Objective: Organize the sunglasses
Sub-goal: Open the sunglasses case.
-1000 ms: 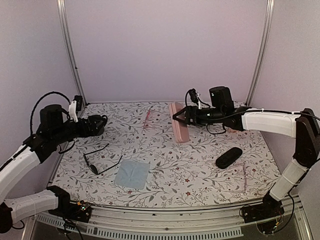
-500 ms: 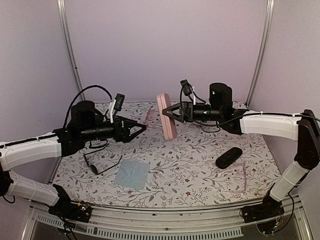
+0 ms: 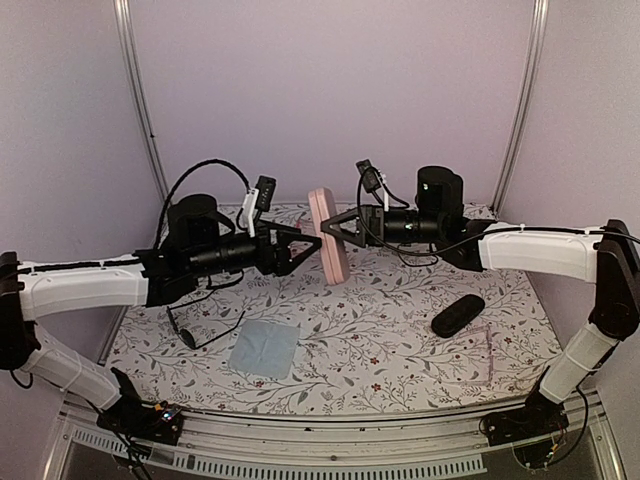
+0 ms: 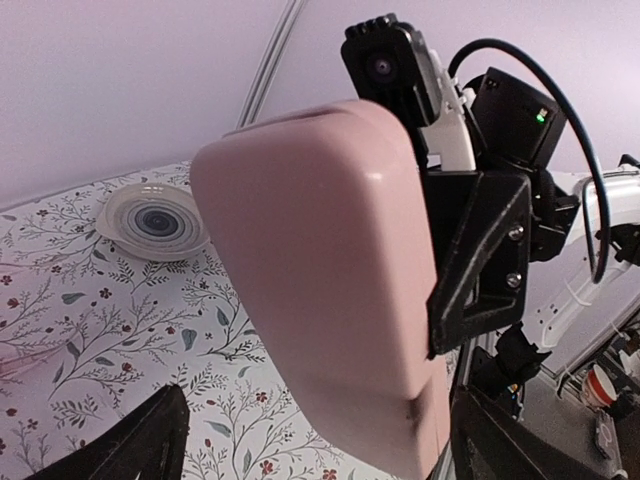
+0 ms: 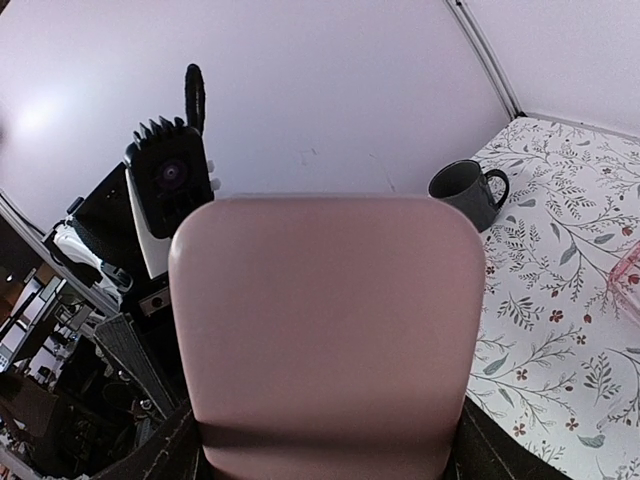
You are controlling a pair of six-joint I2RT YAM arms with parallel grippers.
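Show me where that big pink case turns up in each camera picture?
Top external: pink case, upper centre, held up by the right gripper.
Left wrist: fills the centre.
Right wrist: fills the lower centre, close up.
Shared landmark: the floral tablecloth, in all three.

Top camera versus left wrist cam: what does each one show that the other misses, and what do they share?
Only the top external view shows the sunglasses, the blue cloth and the black oval case, all lying on the table. Only the left wrist view shows a ribbed white disc on the table behind the pink case. Both show the pink case held off the table by the right gripper, with the left gripper open beside it.
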